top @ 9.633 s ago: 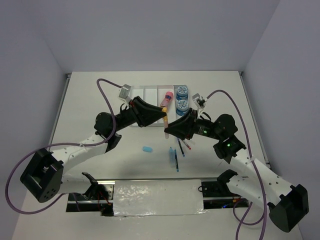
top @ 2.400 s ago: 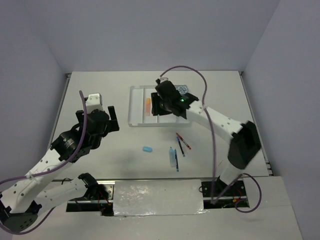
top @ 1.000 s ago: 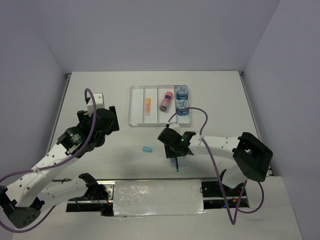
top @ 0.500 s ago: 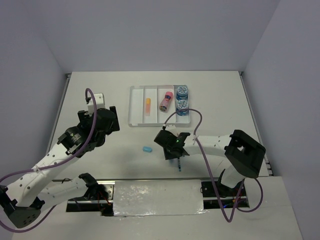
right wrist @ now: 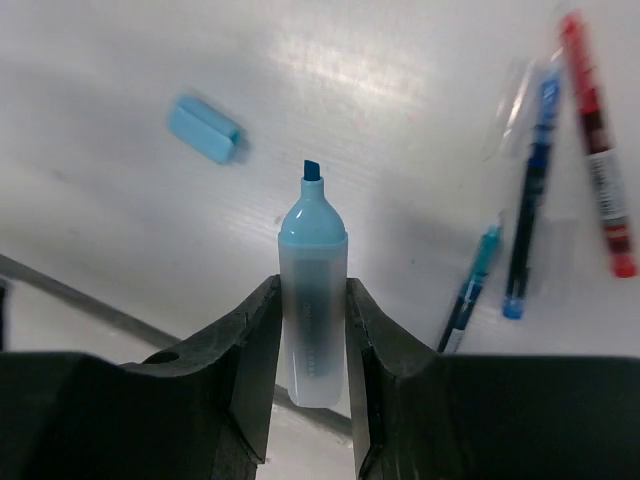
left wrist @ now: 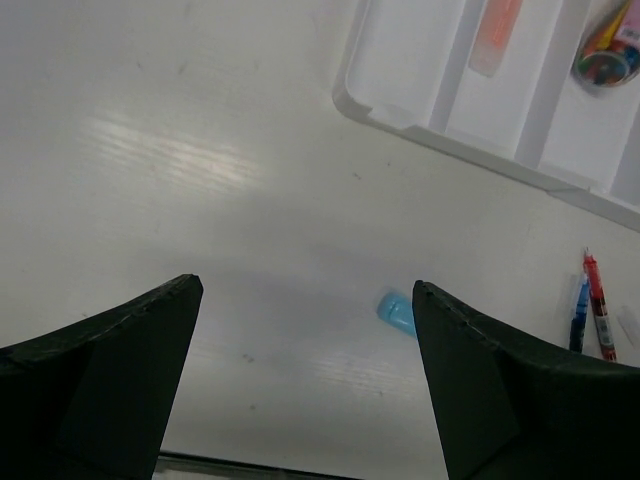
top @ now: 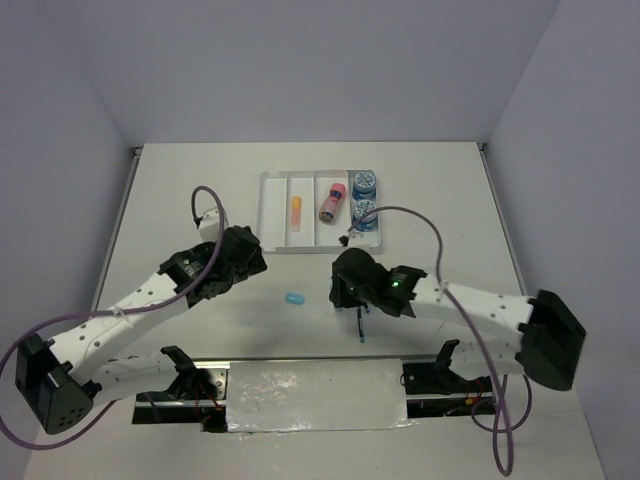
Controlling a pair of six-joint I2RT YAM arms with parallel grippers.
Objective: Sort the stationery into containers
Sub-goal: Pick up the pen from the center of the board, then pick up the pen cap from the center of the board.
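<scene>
- The right gripper (right wrist: 313, 300) had just clamped onto the light-blue highlighter (right wrist: 313, 250), tip forward. I judged it ready to carry to the tray (top: 272, 212) at 12 o'clock.
- The left gripper (left wrist: 305, 290), jaws wide and empty, had swung in from 9 o'clock toward the highlighter's blue cap (left wrist: 397, 311).
- The pens (right wrist: 538, 190) lay loose at the highlighter's 2 o'clock.

Bare white table (left wrist: 200, 150) ran between the left gripper's (left wrist: 305, 285) spread fingers and the clear plastic divided tray (left wrist: 400, 112). Obstacles: small light-blue highlighter cap ahead-right; thin blue and red pens (left wrist: 598, 300) beyond it; right gripper (top: 345, 290), clamping a light-blue highlighter (right wrist: 313, 300), just beside those pens.
</scene>
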